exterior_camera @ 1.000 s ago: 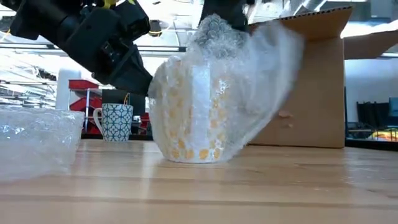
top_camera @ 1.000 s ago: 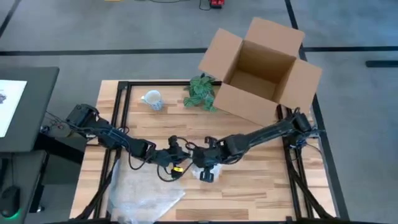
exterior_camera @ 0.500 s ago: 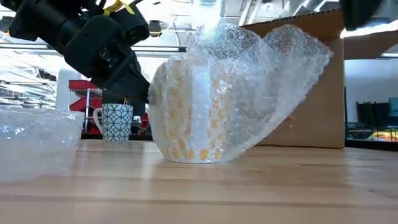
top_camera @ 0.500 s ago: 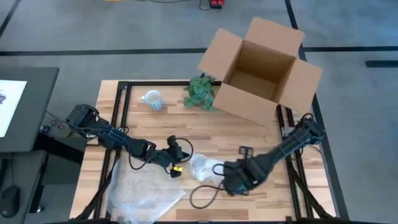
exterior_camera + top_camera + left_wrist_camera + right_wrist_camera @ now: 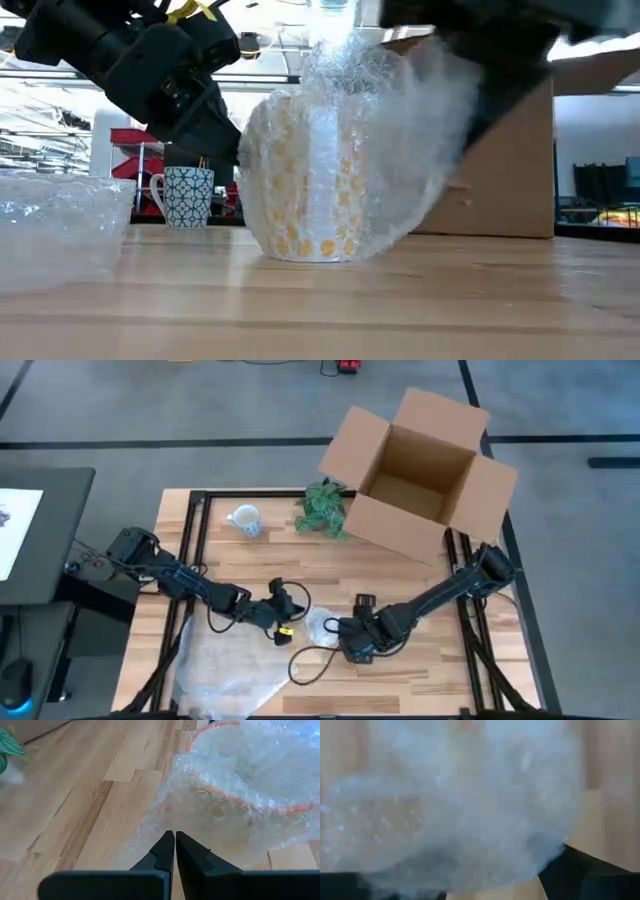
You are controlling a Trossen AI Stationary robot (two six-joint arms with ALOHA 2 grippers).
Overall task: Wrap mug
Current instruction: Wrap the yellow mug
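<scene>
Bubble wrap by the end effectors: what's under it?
Under the bubble wrap stands a mug, white with orange dots and an orange rim, upright on the table. The left end effector pinches the wrap's edge. The mug's handle and inside are covered.

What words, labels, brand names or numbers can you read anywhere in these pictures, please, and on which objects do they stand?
None can be read.
The cardboard box shows plain brown sides, with no print visible.
The bubble-wrapped mug bears only a yellow pattern, no lettering.
The spare mug carries a dark lattice pattern, no words.
The white sheet on the side desk has a small dark mark, too small to read.
</scene>
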